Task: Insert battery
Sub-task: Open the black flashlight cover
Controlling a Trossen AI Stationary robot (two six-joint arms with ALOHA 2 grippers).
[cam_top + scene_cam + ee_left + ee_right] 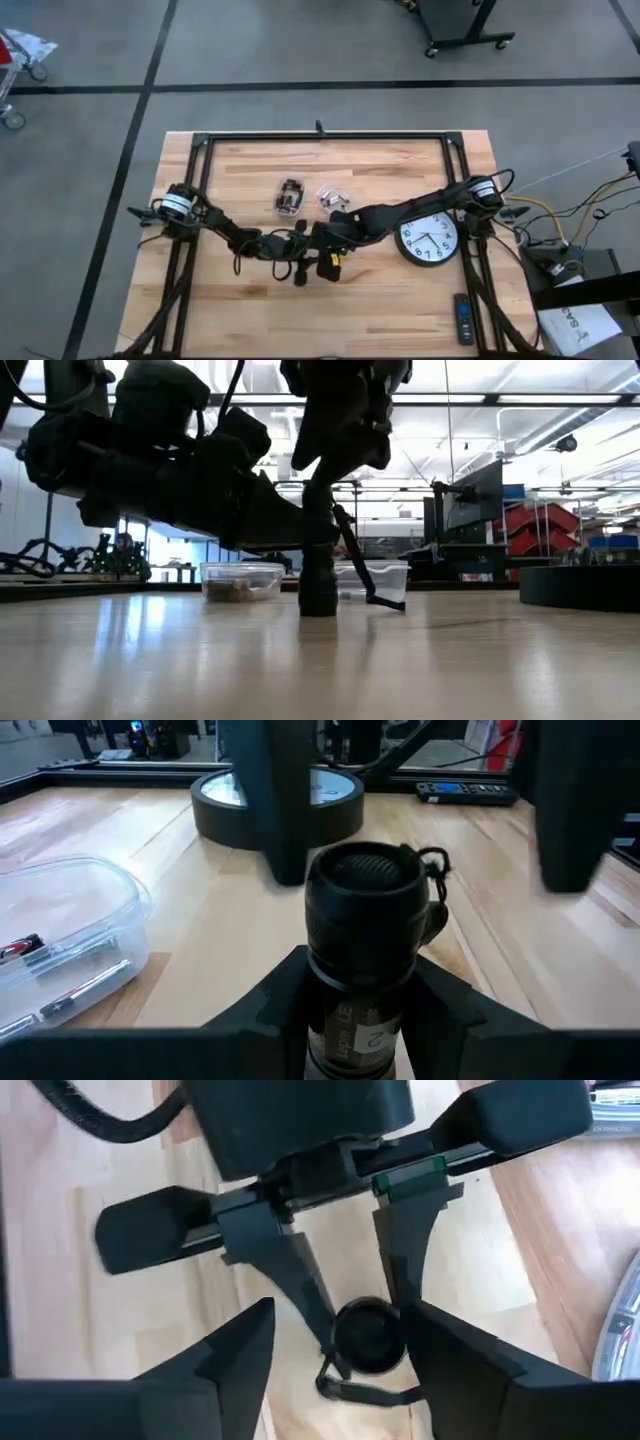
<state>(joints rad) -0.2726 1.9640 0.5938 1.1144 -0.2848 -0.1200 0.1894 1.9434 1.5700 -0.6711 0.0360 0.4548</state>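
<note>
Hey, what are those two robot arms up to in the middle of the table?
The left claw is shut on a black cylindrical flashlight, holding it upright on the wooden table. The right claw hangs open just above the flashlight's top end. Two clear plastic containers sit behind them, and a round black wall clock lies to the right. No battery is visibly in hand.

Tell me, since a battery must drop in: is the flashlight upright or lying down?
Upright. In the low view the flashlight stands on end on the table, clamped by the left gripper.
</note>
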